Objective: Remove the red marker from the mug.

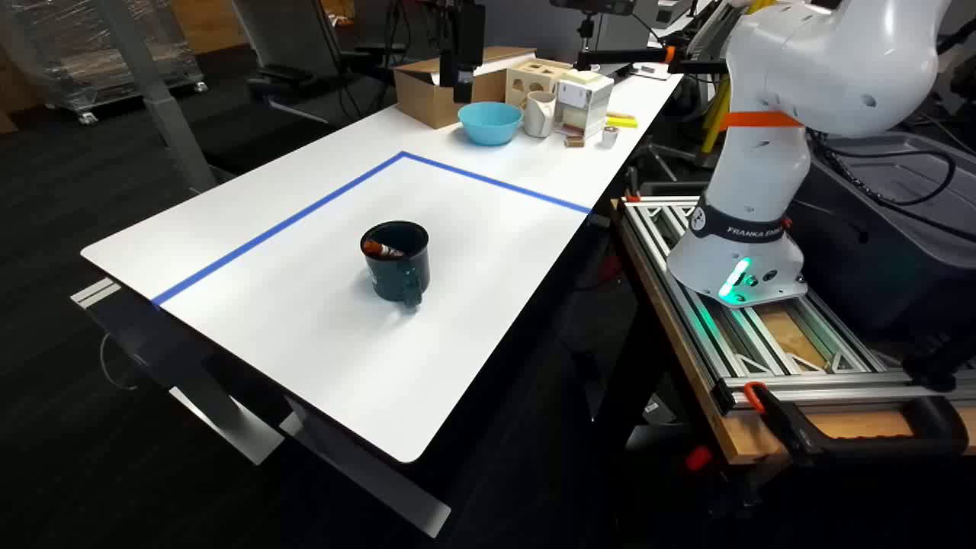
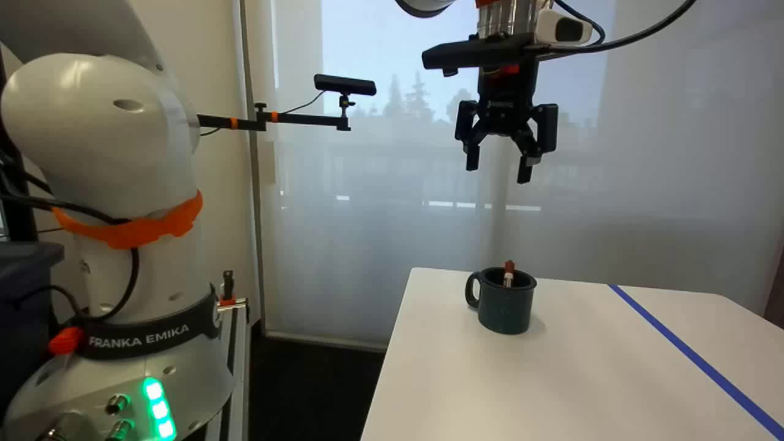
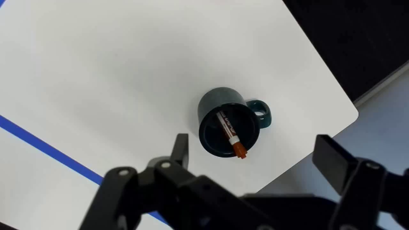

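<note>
1. The gripper (image 2: 498,173) is hanging well above the mug (image 2: 506,309), its fingers (image 3: 181,148) standing wide apart.
2. The mug is standing upright on the white surface (image 1: 343,351), apart from the blue tape (image 3: 51,151).
3. The red marker (image 3: 230,133) is leaning inside the mug, its cap (image 3: 239,149) pointing upward.

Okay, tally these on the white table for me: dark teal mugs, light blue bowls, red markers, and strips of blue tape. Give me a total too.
Dark teal mugs: 1
Light blue bowls: 1
Red markers: 1, inside the mug
Blue tape strips: 2, meeting at a corner
Total: 5
</note>
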